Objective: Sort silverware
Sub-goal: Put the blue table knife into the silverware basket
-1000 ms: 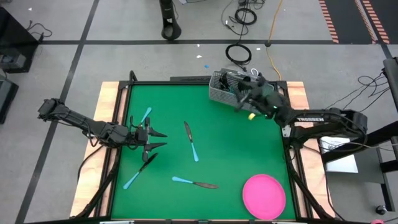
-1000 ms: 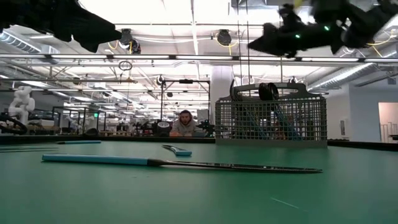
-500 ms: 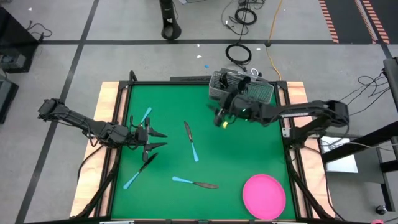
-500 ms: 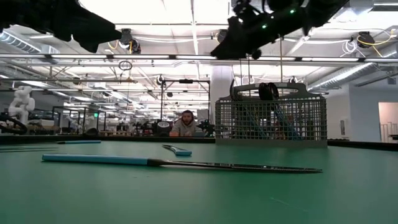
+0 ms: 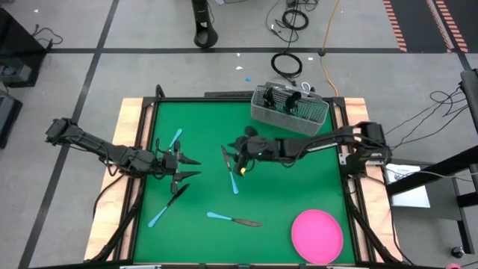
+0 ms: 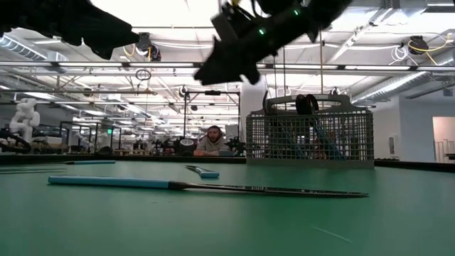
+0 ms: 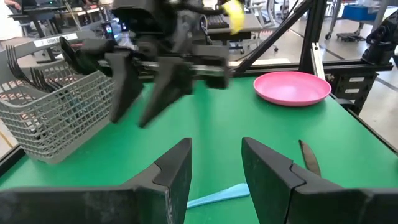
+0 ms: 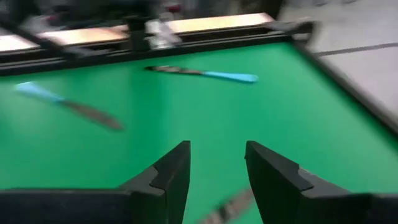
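Unlettered blue-handled silverware (image 5: 231,170), open right claw (image 5: 237,152)

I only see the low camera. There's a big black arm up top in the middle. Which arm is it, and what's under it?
Observer: That's the right arm. From above, the right gripper hovers over a knife in the middle of the table.
Operator: Is it holding anything?
Observer: No. Its wrist camera shows the fingers apart with nothing between them.
Operator: Where's the other arm?
Observer: The left gripper waits open on the left side, with a blue-handled piece lying just beyond it.
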